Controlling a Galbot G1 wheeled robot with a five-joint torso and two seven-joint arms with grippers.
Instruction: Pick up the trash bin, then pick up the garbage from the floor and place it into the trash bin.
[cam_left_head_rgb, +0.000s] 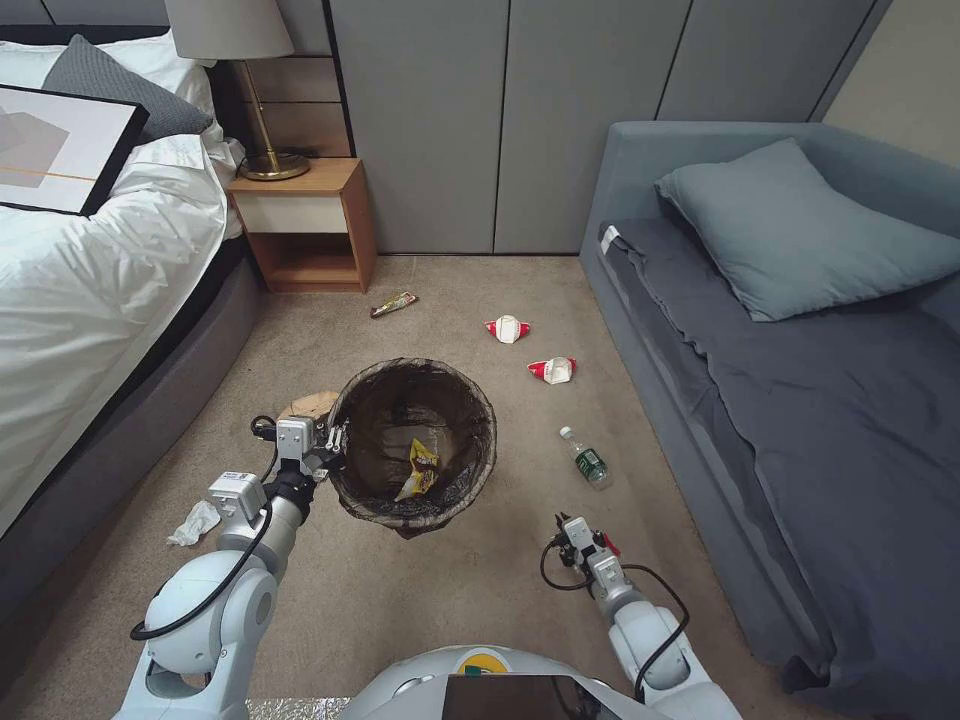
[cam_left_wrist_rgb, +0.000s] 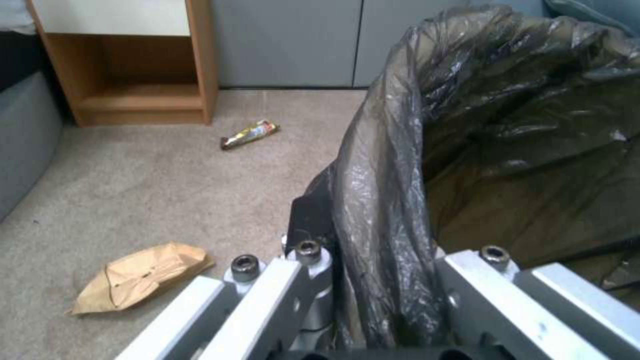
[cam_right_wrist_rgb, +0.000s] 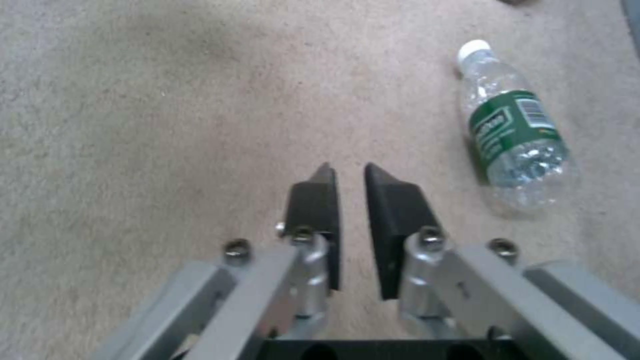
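Trash bin (cam_left_head_rgb: 412, 440): held off the carpet (cam_left_head_rgb: 470, 600), left gripper (cam_left_head_rgb: 335, 440) clamped on its bag-lined rim; yellow wrapper (cam_left_head_rgb: 420, 470) inside.
Brown paper bag (cam_left_wrist_rgb: 137, 275): on the floor just beside the bin, bed side.
Candy wrapper (cam_left_head_rgb: 393, 304), two crushed cups (cam_left_head_rgb: 507, 328) (cam_left_head_rgb: 552, 370): beyond the bin.
Bottle (cam_right_wrist_rgb: 517, 135): right of the bin.
Right gripper (cam_right_wrist_rgb: 350, 172): nearly closed, empty, near the bottle.

A brass lamp (cam_left_head_rgb: 262, 120) stands on the wooden nightstand (cam_left_head_rgb: 305, 222); a grey-blue pillow (cam_left_head_rgb: 800, 228) lies at the sofa's (cam_left_head_rgb: 800, 420) head end.
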